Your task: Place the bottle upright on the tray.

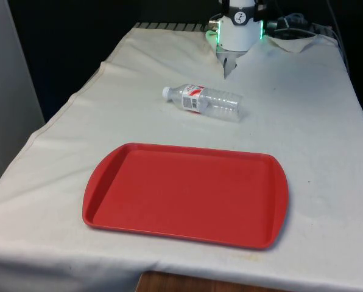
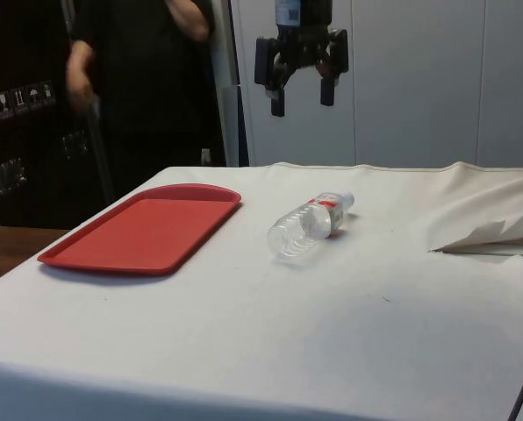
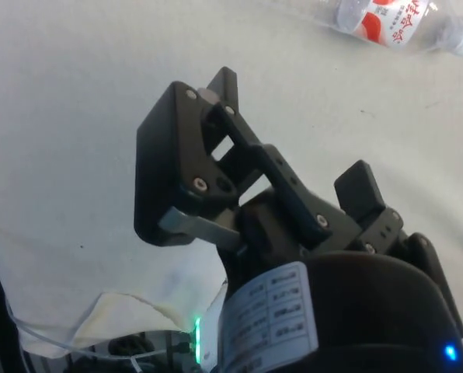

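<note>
A clear plastic bottle (image 1: 204, 101) with a white cap and a red-and-white label lies on its side on the white cloth, cap toward the front view's left. It also appears in the side view (image 2: 309, 226) and the wrist view (image 3: 387, 19). The red tray (image 1: 187, 194) lies flat and bare near the table's front edge, apart from the bottle; in the side view the tray (image 2: 147, 228) is left of it. My gripper (image 2: 304, 103) hangs high above the table, roughly over the bottle, open, with nothing between its fingers (image 3: 294, 128).
A person in dark clothes (image 2: 139, 79) stands beyond the tray's end of the table. The cloth rises in a loose fold (image 2: 490, 237) by the robot's base (image 1: 237, 33). Bare cloth surrounds the bottle and the tray.
</note>
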